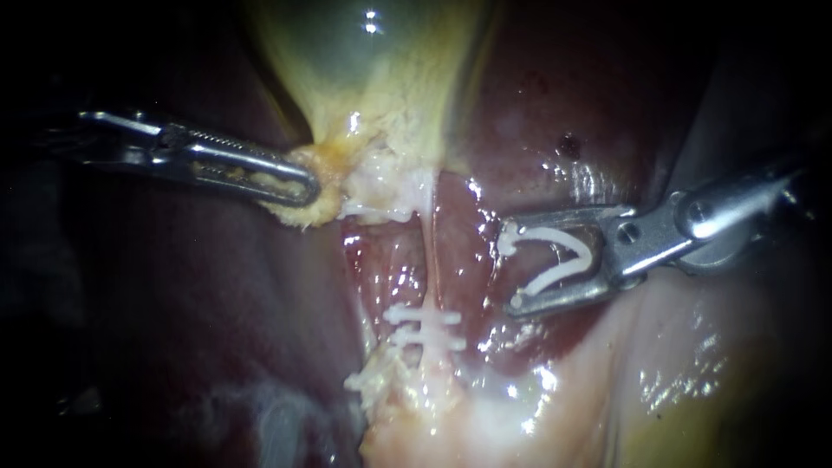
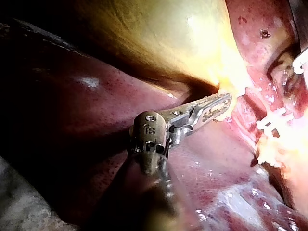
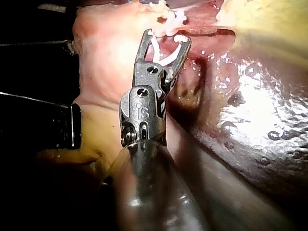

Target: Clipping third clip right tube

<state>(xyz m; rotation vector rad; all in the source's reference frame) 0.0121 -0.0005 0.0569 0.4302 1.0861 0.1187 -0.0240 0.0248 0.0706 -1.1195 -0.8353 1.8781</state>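
White clips (image 1: 425,328) across tube (image 1: 431,256), liver (image 1: 173,329) around

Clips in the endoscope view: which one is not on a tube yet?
The open V-shaped clip carried by the right instrument; the other clips already lie closed across the tube.

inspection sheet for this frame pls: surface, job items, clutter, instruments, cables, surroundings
Surface: liver, wet and glistening; gallbladder above it.
Job's things: tube bears two white clips; an open clip sits in the right instrument, beside the tube, not around it.
Clutter: nothing seen.
Instruments: left instrument jaws shut on the gallbladder at its neck; right instrument jaws spread, holding the open clip.
Cables: nothing seen.
Surroundings: dark beyond the tissue, a black clamp at its edge.
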